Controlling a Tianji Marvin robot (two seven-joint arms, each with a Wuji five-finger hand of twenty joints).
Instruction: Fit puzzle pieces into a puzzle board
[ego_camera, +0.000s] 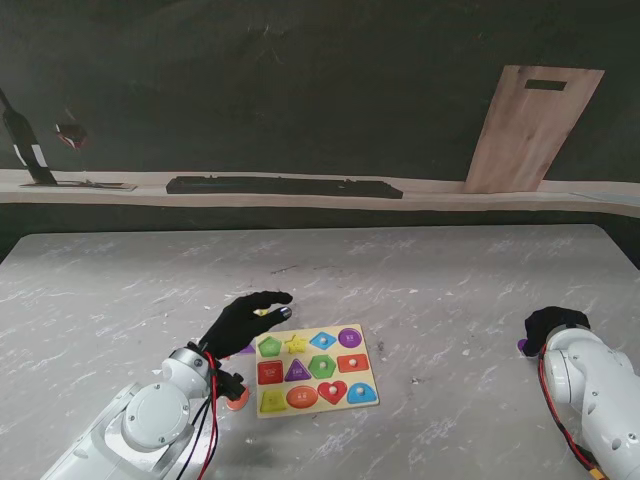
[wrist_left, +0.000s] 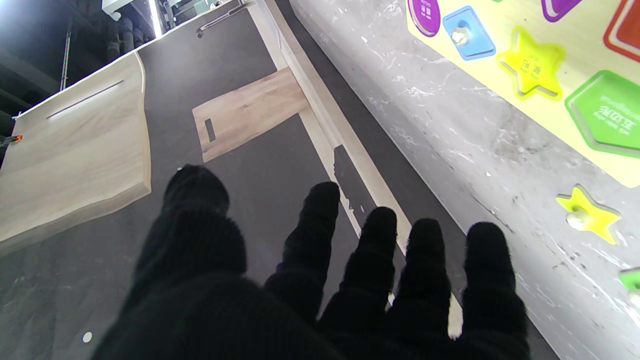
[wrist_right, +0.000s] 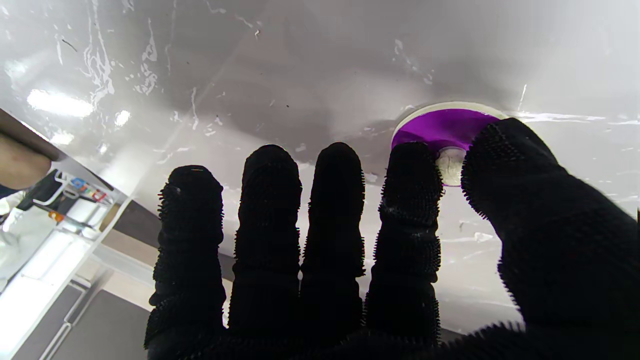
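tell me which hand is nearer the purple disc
Right. The right hand has thumb and index finger on the purple disc's knob; the left hand hovers by the board.

bare tabletop (ego_camera: 450, 290) separates puzzle board (ego_camera: 316, 400) from right hand (ego_camera: 553, 325).

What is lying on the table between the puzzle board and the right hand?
In the stand view, only bare marble table shows between the puzzle board and the right hand, apart from one tiny dark speck I cannot identify.
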